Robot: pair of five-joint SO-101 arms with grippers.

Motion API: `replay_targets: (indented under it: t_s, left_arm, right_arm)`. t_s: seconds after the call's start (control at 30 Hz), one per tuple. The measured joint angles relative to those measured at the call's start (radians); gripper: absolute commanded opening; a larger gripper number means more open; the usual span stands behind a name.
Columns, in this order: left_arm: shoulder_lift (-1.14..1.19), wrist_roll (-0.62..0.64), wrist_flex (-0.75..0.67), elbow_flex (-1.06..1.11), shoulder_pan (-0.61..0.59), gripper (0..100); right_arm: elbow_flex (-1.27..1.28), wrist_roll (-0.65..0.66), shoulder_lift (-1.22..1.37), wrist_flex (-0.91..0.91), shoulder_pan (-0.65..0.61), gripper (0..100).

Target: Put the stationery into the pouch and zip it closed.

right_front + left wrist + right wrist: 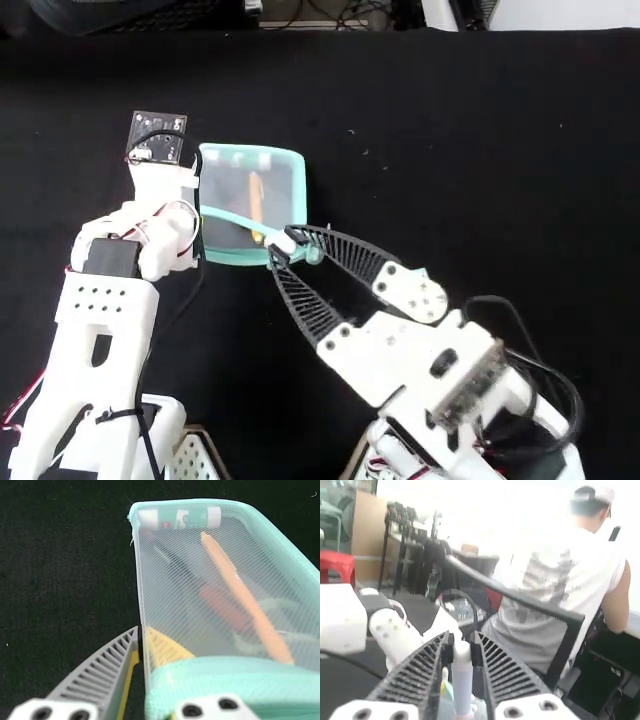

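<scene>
**Right gripper** (288, 250): the jaws are pressed together on a white cylinder (462, 680), by its look a marker or glue stick. The tips sit at the near right corner of the pouch (290, 165).

**Left gripper** (140, 636): it is pinching the left edge of the pouch, with one finger on each side of the mesh wall.

**Location of the work:** the pouch lies on the black table (480, 150), left of centre, between the two arms. An orange pencil (240, 595) and some darker items lie inside it, visible through the mesh. A teal strip crosses the near part of the pouch. It is probably the zip edge, but the views do not confirm whether the mouth is open.

**Handling, white cylinder:**
- It is judged light, rigid and smooth.
- A round, slick barrel can roll or slide between flat pads. Grip it across the barrel rather than at the extreme end.
- Feed it in lengthwise.

**Handling, pouch:**
- It is judged soft, light and floppy.
- The mesh will buckle and drag across the cloth if pushed.
- Hold it by the stitched teal rim, which is the stiffest part, and not by the mesh panel.
- For zipping, anchor the rim close to the zip end and pull the tab along the track. Otherwise the whole pouch is likely to follow the pull.
</scene>
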Motion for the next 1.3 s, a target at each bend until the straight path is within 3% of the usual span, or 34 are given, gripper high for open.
replay_targets:
  t_s: [0.3, 0.83, 1.03, 1.3]
  left_arm:
    - [0.0, 0.0, -0.006, 0.002, 0.0, 3]
    - [-0.002, 0.0, -0.012, 0.006, 0.0, 3]
    - [-0.002, 0.0, -0.014, 0.014, 0.0, 3]
    - [0.003, 0.0, -0.014, 0.015, -0.002, 3]
  right_arm:
    - [-0.002, 0.0, 0.0, -0.003, 0.003, 1.2]
    - [0.298, -0.002, 0.003, -0.227, 0.005, 1.2]
    - [0.45, -0.003, 0.0, -0.354, 0.077, 1.2]
    - [0.555, -0.005, -0.005, -0.376, 0.115, 1.2]
